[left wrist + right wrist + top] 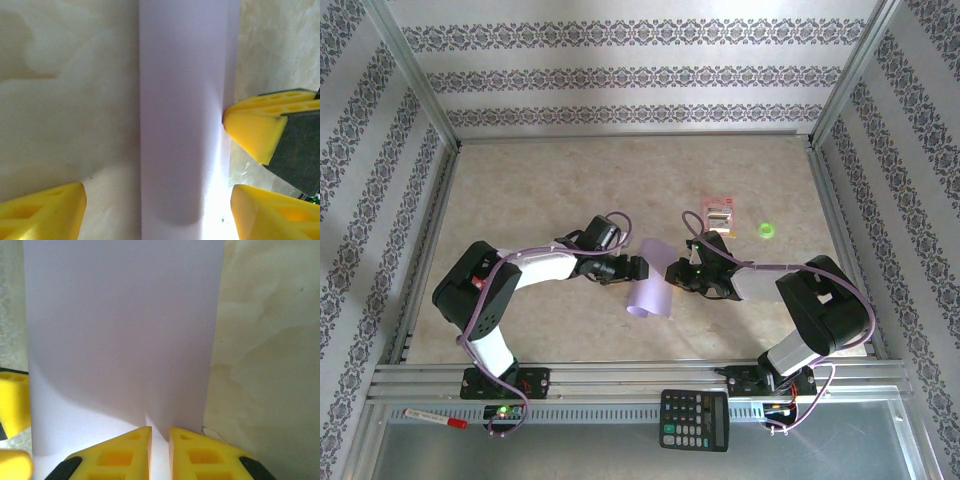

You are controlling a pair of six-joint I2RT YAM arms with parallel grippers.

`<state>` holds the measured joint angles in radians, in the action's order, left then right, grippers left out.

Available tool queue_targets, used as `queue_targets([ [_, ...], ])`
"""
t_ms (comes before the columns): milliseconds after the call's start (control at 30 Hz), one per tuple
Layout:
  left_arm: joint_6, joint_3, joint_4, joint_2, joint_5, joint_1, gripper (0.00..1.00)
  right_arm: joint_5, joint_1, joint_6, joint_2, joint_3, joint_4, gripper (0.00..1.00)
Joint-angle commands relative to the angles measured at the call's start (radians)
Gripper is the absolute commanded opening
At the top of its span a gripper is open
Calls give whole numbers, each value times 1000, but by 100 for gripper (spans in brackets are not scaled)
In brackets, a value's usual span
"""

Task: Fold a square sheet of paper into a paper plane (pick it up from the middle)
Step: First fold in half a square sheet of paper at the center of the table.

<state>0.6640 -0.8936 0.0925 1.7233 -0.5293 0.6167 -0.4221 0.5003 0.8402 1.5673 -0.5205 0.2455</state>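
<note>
Top external, paper [650,292]: curled strip at the centre of the table [520,190], long axis far-to-near, between both grippers.
Left gripper [157,192]: fingers wide apart, straddling the strip's width.
Right gripper [160,432]: fingers pinched together on the paper's edge, so it looks the nearer hold.

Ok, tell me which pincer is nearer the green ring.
Right. The right pincer pinches the paper sheet, with the green ring beyond it to its right; the left pincer sits across the sheet, farther from the ring.
</note>
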Motion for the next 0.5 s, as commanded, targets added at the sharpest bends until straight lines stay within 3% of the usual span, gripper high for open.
queue_targets([
  [0,-15,-36,81,19,4,46,72,2,60,19,74,13,116,16],
  [300,-6,-65,52,67,-12,63,52,27,101,91,89,-1,191,16],
  [467,17,-59,3,81,-32,64,48,28,124,116,105,-26,224,15],
])
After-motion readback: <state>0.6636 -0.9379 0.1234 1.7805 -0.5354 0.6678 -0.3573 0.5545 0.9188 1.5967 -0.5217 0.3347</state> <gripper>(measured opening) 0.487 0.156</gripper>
